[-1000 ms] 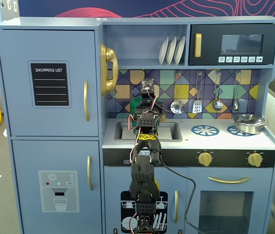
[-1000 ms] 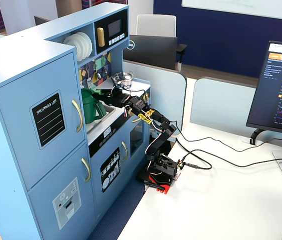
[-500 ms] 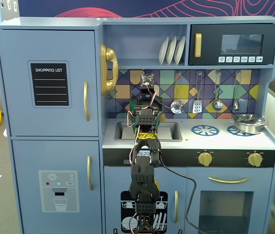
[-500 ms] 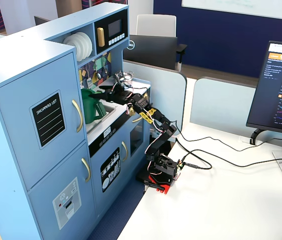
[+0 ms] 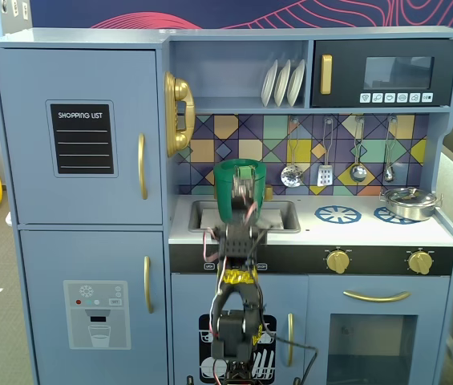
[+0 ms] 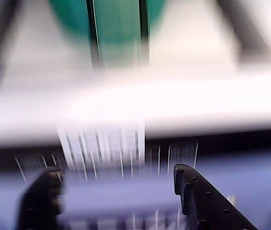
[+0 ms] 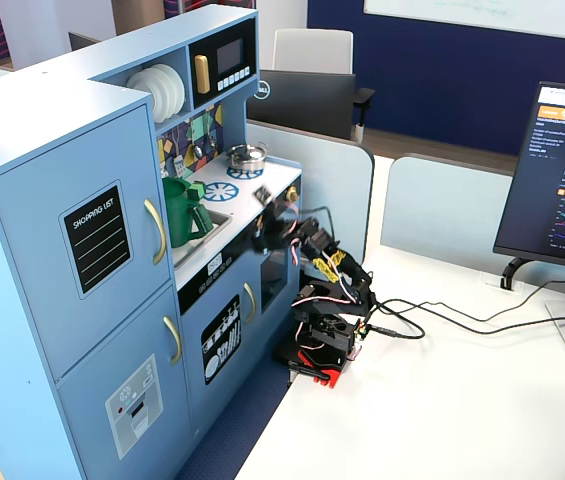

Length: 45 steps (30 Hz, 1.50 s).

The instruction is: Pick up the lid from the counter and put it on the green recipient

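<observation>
1 green recipient [image 6: 118,19] sits ahead of the empty, parted tool [image 6: 118,191].

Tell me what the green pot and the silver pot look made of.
The green pot looks like matte moulded plastic: one flat colour, no glints. The silver pot looks like polished metal, with bright mirror-like highlights on its side.

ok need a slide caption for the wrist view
Motion-blurred wrist view: open gripper facing the counter edge, green pot ahead.
</observation>
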{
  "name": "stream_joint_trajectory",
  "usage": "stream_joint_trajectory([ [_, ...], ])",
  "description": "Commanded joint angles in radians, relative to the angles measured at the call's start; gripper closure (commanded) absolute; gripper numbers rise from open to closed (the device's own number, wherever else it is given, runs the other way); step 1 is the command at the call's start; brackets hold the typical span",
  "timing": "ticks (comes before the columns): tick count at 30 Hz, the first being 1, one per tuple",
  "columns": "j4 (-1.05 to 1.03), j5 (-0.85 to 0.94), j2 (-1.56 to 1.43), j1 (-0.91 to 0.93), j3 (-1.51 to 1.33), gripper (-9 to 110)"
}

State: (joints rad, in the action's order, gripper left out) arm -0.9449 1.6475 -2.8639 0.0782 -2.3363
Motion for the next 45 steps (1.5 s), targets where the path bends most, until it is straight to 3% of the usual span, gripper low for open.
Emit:
stream_joint_trajectory([
  [1, 0.107, -0.031, -0.075, -0.015, -0.357, 95],
  [4, 0.218, -0.037, -0.071, -0.043, -0.538, 101],
  [8, 0.232, -0.103, -0.074, -0.072, -0.66, 101],
  [19, -0.239, -0.193, -0.196, -0.126, -0.66, 101],
  [28, -0.578, -0.055, -0.314, -0.114, -0.661, 100],
  [30, -0.588, -0.124, -0.314, -0.12, -0.661, 100],
  [45, -0.588, -0.137, -0.314, -0.084, -0.661, 99],
])
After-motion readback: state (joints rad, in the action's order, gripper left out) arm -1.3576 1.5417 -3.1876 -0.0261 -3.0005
